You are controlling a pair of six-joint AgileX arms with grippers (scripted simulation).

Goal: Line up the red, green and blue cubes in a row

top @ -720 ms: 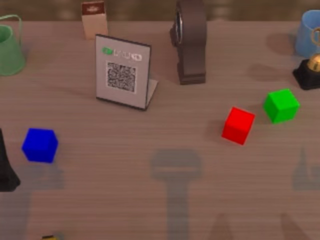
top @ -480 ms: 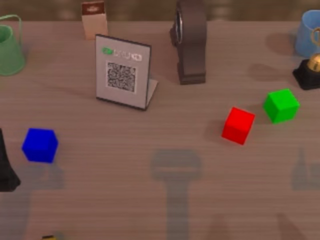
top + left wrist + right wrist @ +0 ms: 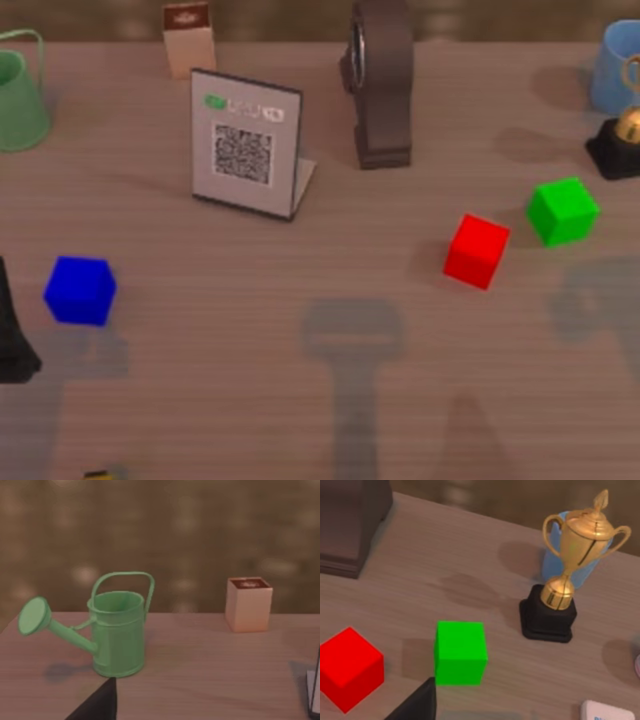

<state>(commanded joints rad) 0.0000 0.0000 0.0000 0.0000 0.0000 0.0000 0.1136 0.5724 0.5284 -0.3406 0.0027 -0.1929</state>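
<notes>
1. The right gripper (image 3: 415,705) shows only as a dark tip at the edge of the right wrist view; whether it is released or clenched cannot be told. It is out of the top view.
2. The left arm (image 3: 12,340) is out of the top view, its gripper's state unclear.
3. The green cube (image 3: 460,652) lies just beyond that right tip, the red cube (image 3: 350,668) beside it, apart.
4. From above, the red cube (image 3: 476,250) and green cube (image 3: 563,210) sit right of centre; the blue cube (image 3: 80,290) rests far left.
</notes>
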